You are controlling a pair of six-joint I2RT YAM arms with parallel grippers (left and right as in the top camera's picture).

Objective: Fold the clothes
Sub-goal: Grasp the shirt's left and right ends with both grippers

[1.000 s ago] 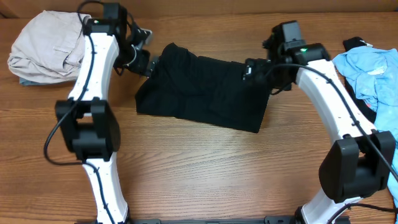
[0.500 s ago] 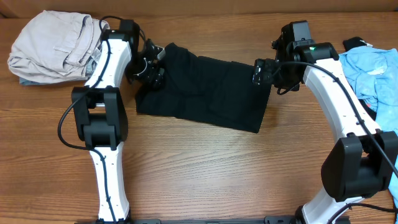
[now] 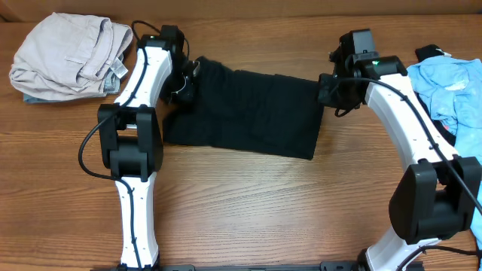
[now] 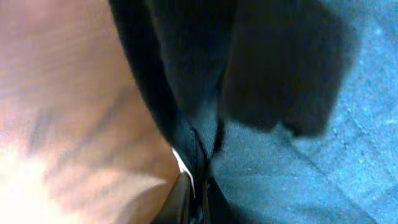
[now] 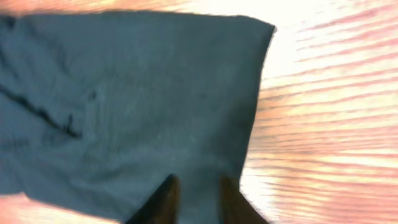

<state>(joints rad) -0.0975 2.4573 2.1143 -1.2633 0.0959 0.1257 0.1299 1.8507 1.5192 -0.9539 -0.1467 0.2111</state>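
Black garment [image 3: 248, 113] at the centre of the tabletop [image 3: 263, 203], spread as a rough rectangle with its long side running left to right; the near and right edges lie fairly straight, while the left edge is bunched and lifted off the flat. Left claw [image 3: 186, 81] at the middle of that left edge: the left wrist view shows its fingers [image 4: 184, 200] clenched on a narrow ridge of the dark fabric, wood visible just to one side. Right claw [image 3: 322, 90] at the far-right corner of the same garment: the right wrist view shows its two fingers [image 5: 165, 196] parted, released, with flat cloth beneath them and nothing pinched between. A beige garment [image 3: 64, 53] sits in a loose heap at the far left, well apart from the black one, and a light blue garment [image 3: 452, 90] lies crumpled at the right edge over something dark. State of the task, as judged from this arrangement: the black garment appears partly squared but not yet reduced to a compact fold, since one edge remains gathered in a grip. The blue piece looks unfolded. Whether the beige heap counts as folded cannot be told. Most of the work therefore seems to lie ahead.
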